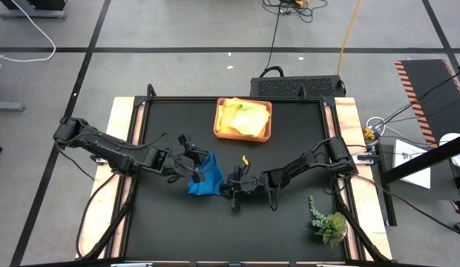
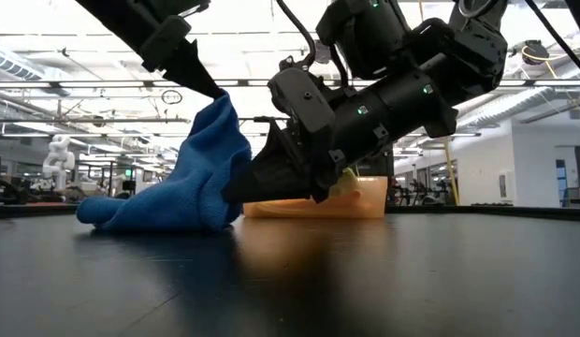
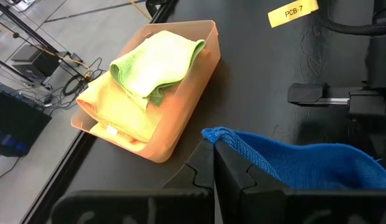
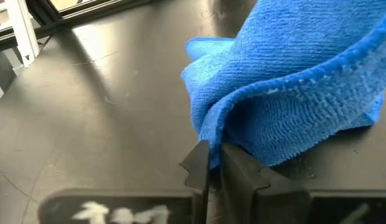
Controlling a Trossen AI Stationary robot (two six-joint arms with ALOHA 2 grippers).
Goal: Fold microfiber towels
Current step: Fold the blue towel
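The blue towel [image 1: 204,180] lies mid-table between both arms. The left gripper [image 3: 213,163] pinches one corner and holds it raised; the right gripper [image 4: 210,163], low at the opposite edge, seems clamped on a fold. Beyond them sits the tray [image 1: 264,133] of folded towels [image 1: 243,119], well apart.

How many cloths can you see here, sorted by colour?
Blue cloth, held partly off the table by both grippers: 1
Lime green cloth, in the tray: 1
Yellow cloth, in the tray under the green one: 1
Total in view: 3
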